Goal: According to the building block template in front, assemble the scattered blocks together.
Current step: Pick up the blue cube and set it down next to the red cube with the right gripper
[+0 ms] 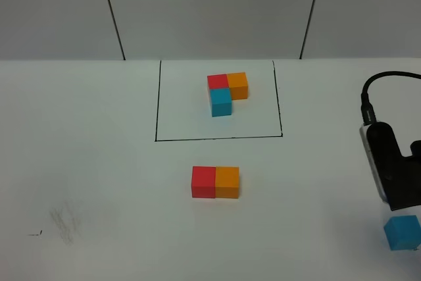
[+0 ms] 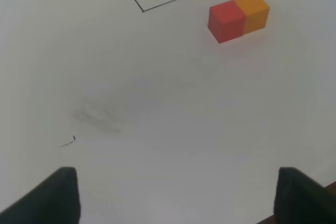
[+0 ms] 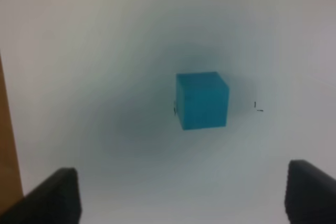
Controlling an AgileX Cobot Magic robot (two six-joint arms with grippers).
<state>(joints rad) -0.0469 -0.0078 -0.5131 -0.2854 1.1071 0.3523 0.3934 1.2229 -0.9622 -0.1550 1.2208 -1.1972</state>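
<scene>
1. Blue cube (image 1: 402, 232) sat alone near the front right corner of the table (image 1: 99, 162). It was well apart from the red cube (image 1: 204, 181) and orange cube (image 1: 227, 182), which touched in a row mid-table.
2. Building block template (image 1: 223, 90) lay inside the black frame (image 1: 156, 110) toward the back edge: red and orange in a row, blue in front of red.
3. Handling, as a judgement: the cubes looked light, rigid, matte and flat-faced, not fragile, with little slip likely. The best hold is on two opposite side faces, jaws square to them.
4. Right gripper (image 3: 181, 198) hung over the blue cube with its jaws spread wide and nothing pinched. The cube lay ahead of the fingertips (image 3: 52, 198), not between them.
5. Left gripper (image 2: 176, 198) had its jaws spread and empty too, well apart from the red-orange pair.
6. Hard to make out:
   - The right wrist view was blurred, so height above the cube was unclear.
   - In the exterior view the right gripper's body hid its own fingers.
   - The left arm was out of the exterior view.
   - Wood or foam, could not tell.
</scene>
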